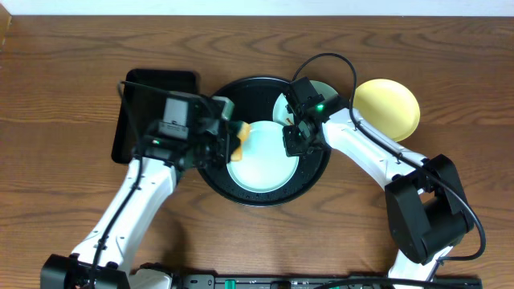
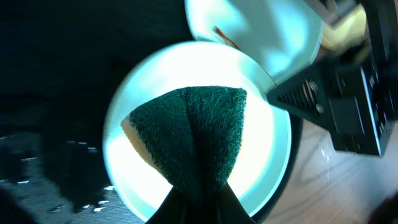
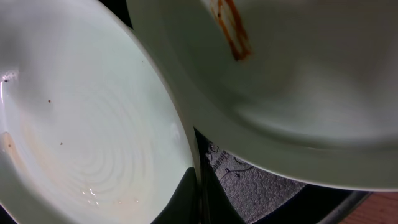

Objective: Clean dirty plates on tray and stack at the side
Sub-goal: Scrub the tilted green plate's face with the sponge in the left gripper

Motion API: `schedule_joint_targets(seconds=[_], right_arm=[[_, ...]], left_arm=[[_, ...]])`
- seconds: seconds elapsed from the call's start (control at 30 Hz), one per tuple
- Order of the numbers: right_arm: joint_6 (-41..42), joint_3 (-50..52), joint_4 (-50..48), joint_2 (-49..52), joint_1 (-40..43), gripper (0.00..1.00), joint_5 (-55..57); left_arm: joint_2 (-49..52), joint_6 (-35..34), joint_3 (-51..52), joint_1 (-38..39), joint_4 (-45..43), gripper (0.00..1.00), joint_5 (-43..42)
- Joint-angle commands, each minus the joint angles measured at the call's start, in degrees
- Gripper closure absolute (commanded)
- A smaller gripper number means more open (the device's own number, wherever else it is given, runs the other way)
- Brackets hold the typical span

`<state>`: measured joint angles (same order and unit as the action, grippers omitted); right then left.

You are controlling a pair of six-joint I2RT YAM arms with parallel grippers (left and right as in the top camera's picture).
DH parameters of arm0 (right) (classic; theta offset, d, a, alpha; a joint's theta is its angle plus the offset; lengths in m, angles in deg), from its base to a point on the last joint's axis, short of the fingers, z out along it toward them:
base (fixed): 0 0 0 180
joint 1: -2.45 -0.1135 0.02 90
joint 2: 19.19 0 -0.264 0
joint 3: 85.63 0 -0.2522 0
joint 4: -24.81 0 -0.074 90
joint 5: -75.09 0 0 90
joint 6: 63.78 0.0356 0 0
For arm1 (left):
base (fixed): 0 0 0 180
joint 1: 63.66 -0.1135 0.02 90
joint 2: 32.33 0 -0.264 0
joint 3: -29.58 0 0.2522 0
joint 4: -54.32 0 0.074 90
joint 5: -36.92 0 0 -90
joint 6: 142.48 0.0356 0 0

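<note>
The round black tray (image 1: pixel 210 172) holds two mint-green plates. The near plate (image 1: pixel 265 168) lies in the tray's middle. My left gripper (image 1: pixel 229 138) is shut on a yellow sponge with a green scouring face (image 2: pixel 193 137), held over that plate (image 2: pixel 267 149). My right gripper (image 1: pixel 294 143) is shut on the same plate's right rim (image 3: pixel 81 124), one finger on each side (image 3: pixel 200 193). The second mint plate (image 1: pixel 315 95) lies at the tray's far right, with an orange-brown streak (image 3: pixel 233 31). The pale yellow plate (image 1: pixel 388 108) lies on the table, right of the tray.
A smaller rectangular black tray (image 1: pixel 148 100) lies left of the round tray, partly under my left arm. The near plate carries small brown specks and a faint smear (image 3: pixel 12 149). Water drops lie on the tray (image 2: pixel 68 180). The table is brown wood.
</note>
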<state>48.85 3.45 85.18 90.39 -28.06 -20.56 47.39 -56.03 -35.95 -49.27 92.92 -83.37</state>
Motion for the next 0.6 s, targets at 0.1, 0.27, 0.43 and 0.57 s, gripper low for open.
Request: schedule_joint_targets(seconds=[0.1, 0.27, 0.43, 0.57], right_arm=[[1.16, 0.13, -0.59, -1.64, 0.85, 0.99, -0.66], [1.16, 0.13, -0.55, -1.64, 0.85, 0.99, -0.66], [1.14, 0.13, -0.48, -1.64, 0.85, 0.99, -0.66], [1.14, 0.13, -0.48, -1.64, 0.85, 0.99, -0.66]], left_arm=[[0.42, 0.24, 4.42, 6.34, -5.70, 0.93, 1.40], [2.36, -3.85, 6.84, 10.08, -11.80, 0.92, 6.80], [6.19, -4.74, 7.19, 11.96, -15.72, 0.93, 10.36], [10.43, -5.22, 7.19, 13.14, -18.58, 0.93, 10.43]])
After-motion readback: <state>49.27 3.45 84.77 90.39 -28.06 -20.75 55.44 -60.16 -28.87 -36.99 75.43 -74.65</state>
